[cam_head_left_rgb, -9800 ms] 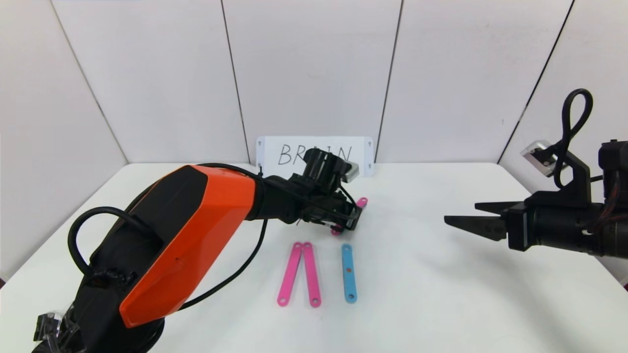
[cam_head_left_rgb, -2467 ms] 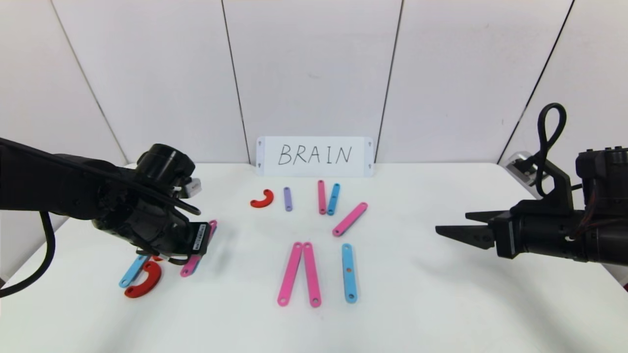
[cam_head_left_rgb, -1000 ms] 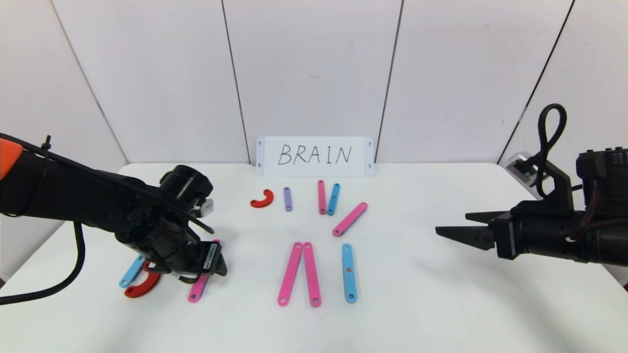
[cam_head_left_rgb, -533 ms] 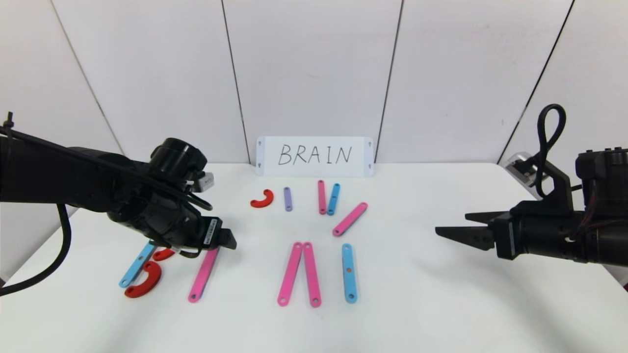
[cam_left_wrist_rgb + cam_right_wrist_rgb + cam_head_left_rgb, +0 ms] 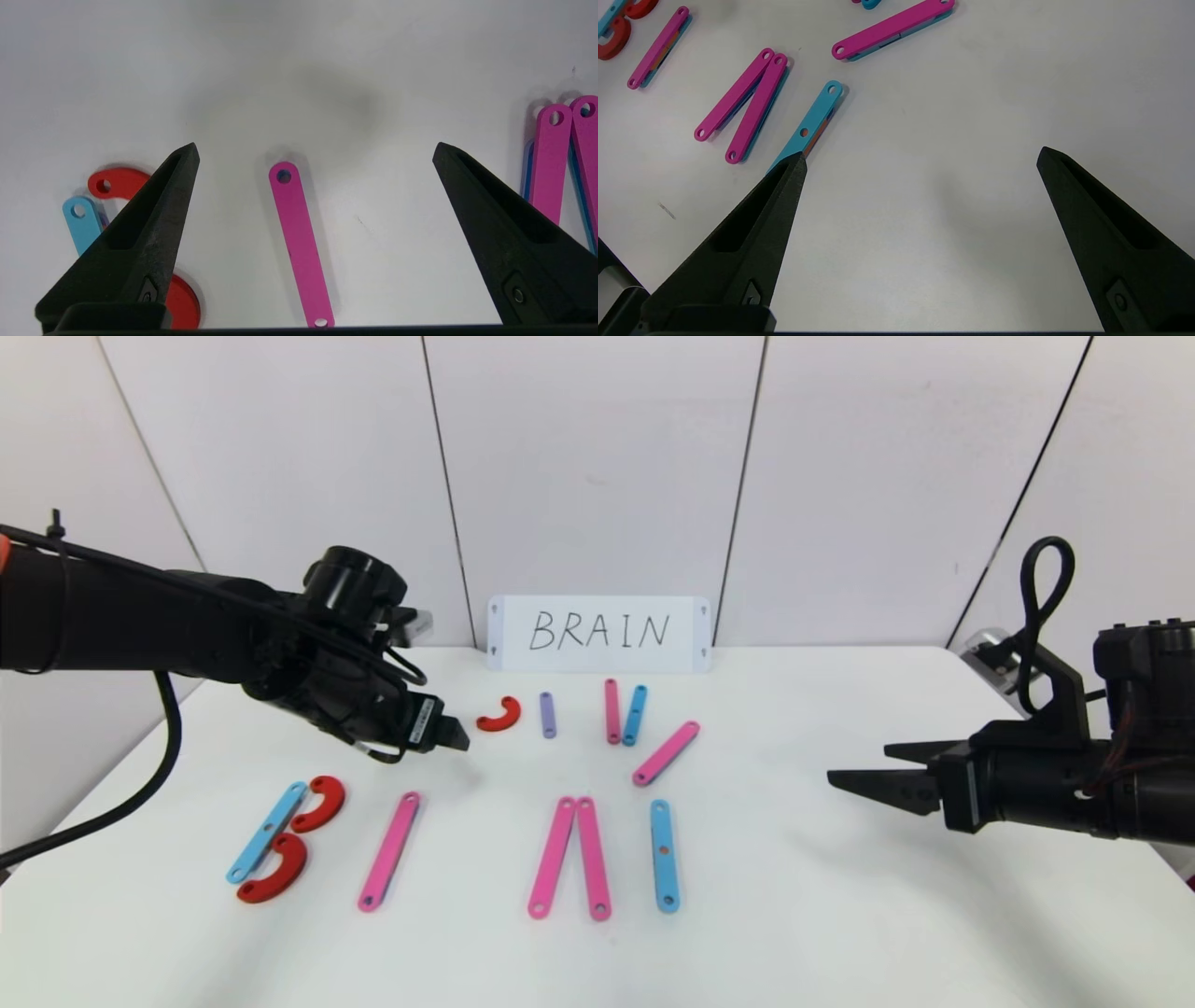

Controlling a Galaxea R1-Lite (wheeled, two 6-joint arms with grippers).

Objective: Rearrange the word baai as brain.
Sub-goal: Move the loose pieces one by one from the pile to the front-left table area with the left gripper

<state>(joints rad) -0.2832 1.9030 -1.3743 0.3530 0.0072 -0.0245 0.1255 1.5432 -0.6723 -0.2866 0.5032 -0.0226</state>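
Note:
The word lies along the table's front. It begins with a blue bar [image 5: 267, 832] with two red curves [image 5: 320, 803] beside it. Then come a lone pink bar [image 5: 389, 850] [image 5: 299, 238], two pink bars [image 5: 569, 859] meeting at the top, and a blue bar [image 5: 664, 855]. My left gripper [image 5: 453, 737] [image 5: 314, 150] hovers open and empty above the table, behind the lone pink bar and close to a loose red curve [image 5: 499, 715]. My right gripper [image 5: 845, 775] [image 5: 922, 155] hangs open and empty over the table's right side.
A white card [image 5: 598, 633] reading BRAIN leans on the back wall. Before it lie loose pieces: a purple bar [image 5: 547, 714], a pink bar [image 5: 611, 710], a blue bar [image 5: 635, 714] and a slanted pink bar [image 5: 666, 752].
My left gripper opened and let the lone pink bar down beside the red curves. It then rose and moved back and right towards the loose red curve. The right arm stayed still.

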